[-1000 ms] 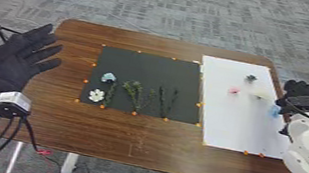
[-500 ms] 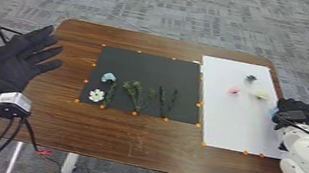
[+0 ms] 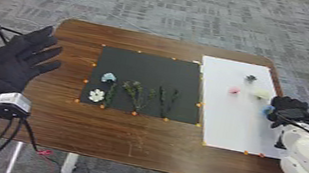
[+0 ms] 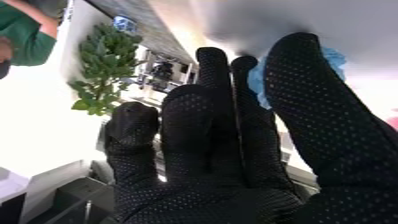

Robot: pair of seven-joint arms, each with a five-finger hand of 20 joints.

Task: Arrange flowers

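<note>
"Right hand [image 3: 290, 105]?"

"White board [image 3: 239, 126], three o'clock edge; part-open, thumb beside a blue flower [image 3: 267, 109]. Can't tell if it's gripped."

"Left hand [image 3: 13, 58]?"

"Nine o'clock of the table [image 3: 106, 140], spread open, empty."

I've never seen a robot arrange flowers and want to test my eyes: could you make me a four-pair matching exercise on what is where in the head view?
Things:
1. Pink flower
2. Left hand
3. White flower
4. Right hand

Places or states:
A. Near the lower left corner of the black sheet
B. By the right edge of the white sheet, at a blue flower
C. Left of the pale yellow flower
D. At the table's left side, fingers spread

Pairs: 1-C, 2-D, 3-A, 4-B
</note>
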